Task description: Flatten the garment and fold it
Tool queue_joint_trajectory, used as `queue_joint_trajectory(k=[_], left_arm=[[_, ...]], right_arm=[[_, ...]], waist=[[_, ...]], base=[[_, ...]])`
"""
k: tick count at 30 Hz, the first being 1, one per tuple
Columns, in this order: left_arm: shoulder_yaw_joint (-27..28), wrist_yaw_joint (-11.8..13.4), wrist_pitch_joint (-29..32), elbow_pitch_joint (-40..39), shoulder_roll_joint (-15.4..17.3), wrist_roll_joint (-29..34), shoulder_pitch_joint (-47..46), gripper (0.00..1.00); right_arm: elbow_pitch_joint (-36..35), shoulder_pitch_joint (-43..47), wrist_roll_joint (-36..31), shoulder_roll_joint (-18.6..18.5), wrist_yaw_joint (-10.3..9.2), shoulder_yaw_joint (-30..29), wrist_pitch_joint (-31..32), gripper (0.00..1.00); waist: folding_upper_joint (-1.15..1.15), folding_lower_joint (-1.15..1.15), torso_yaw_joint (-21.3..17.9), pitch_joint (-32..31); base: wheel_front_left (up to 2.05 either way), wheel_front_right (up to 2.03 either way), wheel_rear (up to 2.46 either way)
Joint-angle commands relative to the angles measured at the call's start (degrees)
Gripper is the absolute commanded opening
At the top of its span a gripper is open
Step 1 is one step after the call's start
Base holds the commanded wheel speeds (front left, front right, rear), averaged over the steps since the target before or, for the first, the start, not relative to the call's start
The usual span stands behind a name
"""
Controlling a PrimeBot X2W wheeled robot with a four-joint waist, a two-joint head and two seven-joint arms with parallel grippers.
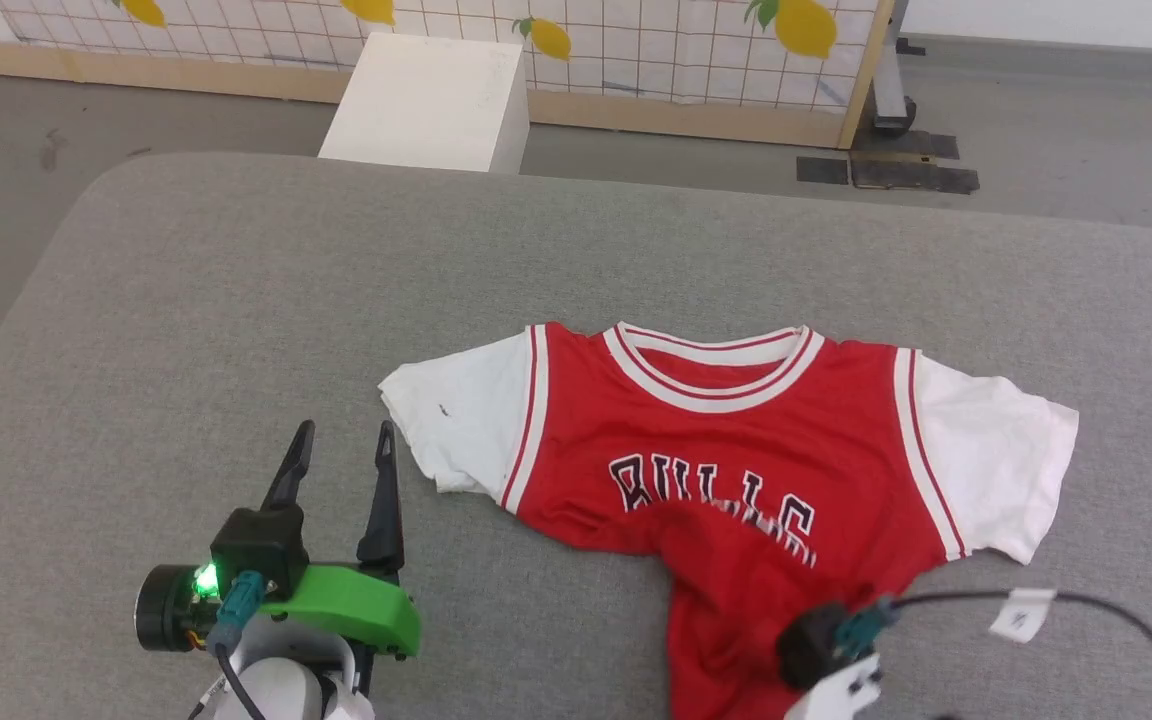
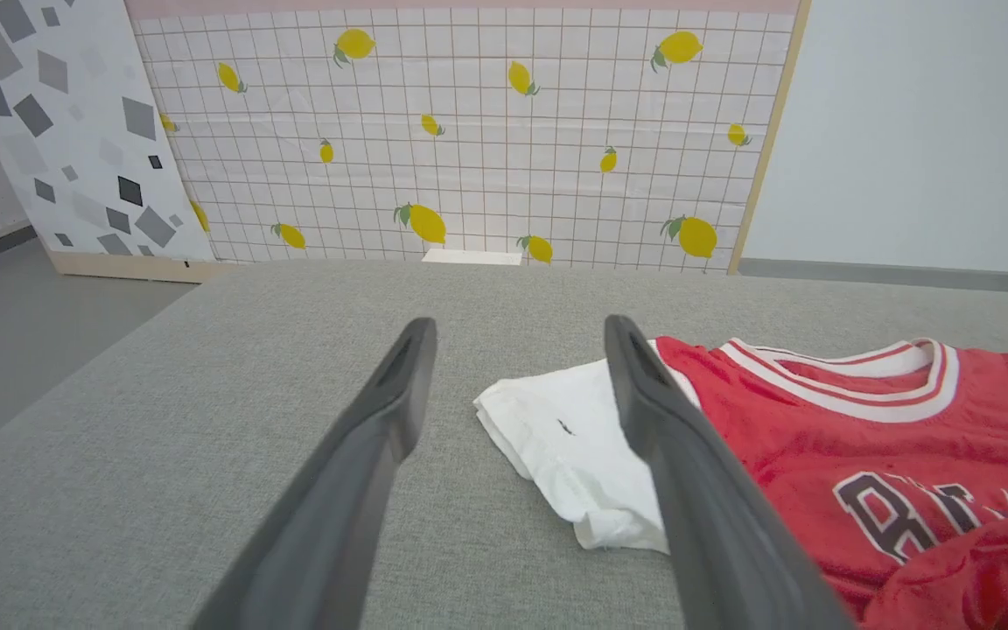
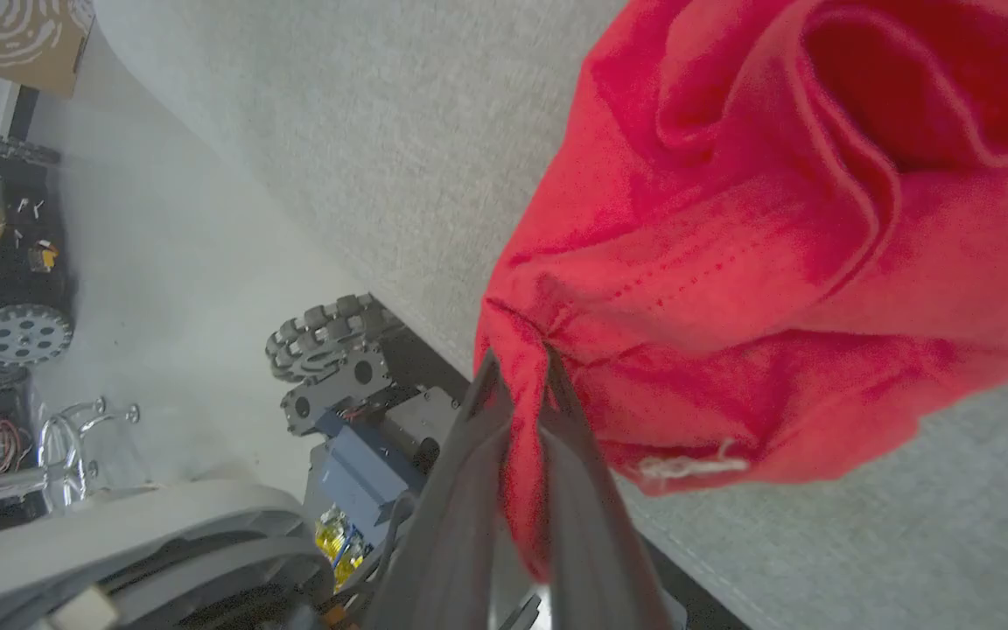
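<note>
The garment (image 1: 736, 430) lies front up on the grey padded table (image 1: 236, 300), collar toward the far side, white sleeves spread out to both sides. Its lower red part is bunched and drawn toward the near edge. My left gripper (image 1: 346, 440) hovers open just left of the garment's left sleeve (image 2: 574, 437), holding nothing. In the left wrist view the left gripper (image 2: 519, 328) has its right finger crossing in front of that sleeve. My right gripper (image 3: 517, 372) is shut on a pinch of the red hem (image 3: 775, 219) at the table's near edge; its wrist (image 1: 821, 645) shows over the bunched cloth.
A white box (image 1: 426, 100) stands on the floor beyond the table, in front of a lemon-patterned panel (image 1: 636, 40). A black cable with a white tag (image 1: 1021, 612) loops at the lower right. The robot's wheeled base (image 3: 338, 350) sits below the table's near edge.
</note>
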Motion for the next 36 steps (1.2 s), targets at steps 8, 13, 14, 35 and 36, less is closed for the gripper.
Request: queue_joint_trajectory(k=[8,13,14,35,36], left_arm=[[0.51,-1.13,-0.21,1.14,-0.22,0.62,0.22,1.0],[0.52,-2.18,-0.21,2.61,0.12,0.28,-1.19,1.0],[0.36,-2.6,-0.17,3.32,0.31,0.07,-1.71,1.0],[-17.16,-7.23,44.99,14.46,23.78,-21.09,-27.97,1.0],[-18.13,-7.23,46.63,14.66,25.16,-22.83,-28.95,1.0]], right_arm=[[-1.11,0.73,1.01,-1.12,0.22,1.12,-1.95,1.0],[-4.09,-3.21,1.4,-0.89,0.22,-3.81,-8.33,1.0],[-4.81,-4.14,1.22,-0.87,0.22,-5.33,-10.16,1.0],[-3.69,-11.52,-14.93,0.98,0.22,-19.03,-50.04,1.0],[-3.39,-11.61,-15.11,1.26,0.22,-19.07,-50.46,1.0]], waist=[[0.0,0.0,-0.19,0.06],[0.0,0.0,-1.57,0.35],[0.0,0.0,-1.9,0.51],[0.0,0.0,-10.98,10.54],[0.0,0.0,-11.28,10.95]], base=[[0.0,0.0,0.0],[0.0,0.0,0.0],[0.0,0.0,0.0],[0.0,0.0,0.0],[0.0,0.0,0.0]])
